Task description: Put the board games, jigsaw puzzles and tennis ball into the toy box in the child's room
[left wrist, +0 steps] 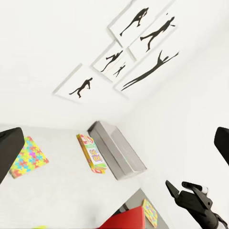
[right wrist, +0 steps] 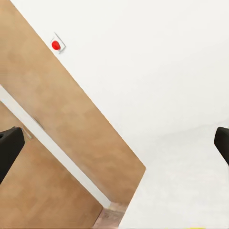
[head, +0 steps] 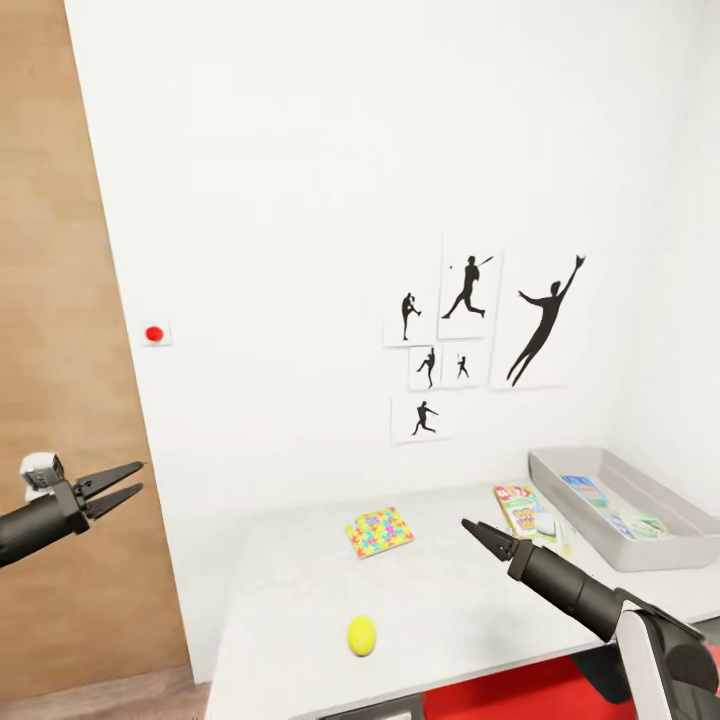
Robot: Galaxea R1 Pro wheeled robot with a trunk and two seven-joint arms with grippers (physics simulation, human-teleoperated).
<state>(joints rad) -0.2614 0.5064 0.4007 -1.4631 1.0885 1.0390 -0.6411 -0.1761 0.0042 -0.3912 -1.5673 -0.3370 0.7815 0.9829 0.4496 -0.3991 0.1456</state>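
The toy box (head: 668, 512) sits at the far right end of the table (head: 300, 610), against the wall, beyond and to the right of the right gripper (head: 473, 530); it already holds a few flat colourful items, so part of the task appears done. A board game (head: 524, 511) with a red-banded cover lies on the table just beside the box's near-left rim, a short way ahead of the right gripper and the closest toy to it. A jigsaw puzzle (head: 380, 531) lies flat to the left of that gripper, near the wall, and the tennis ball (head: 361, 635) rests nearer the table's front edge, below and left of the gripper. The right gripper is empty and hovers above the table; its fingers are spread. The left gripper (head: 130, 482) is released, fingers spread, holding nothing, raised well to the left of the table in front of a wooden door (head: 60, 300), probably parked clear of the working arm.
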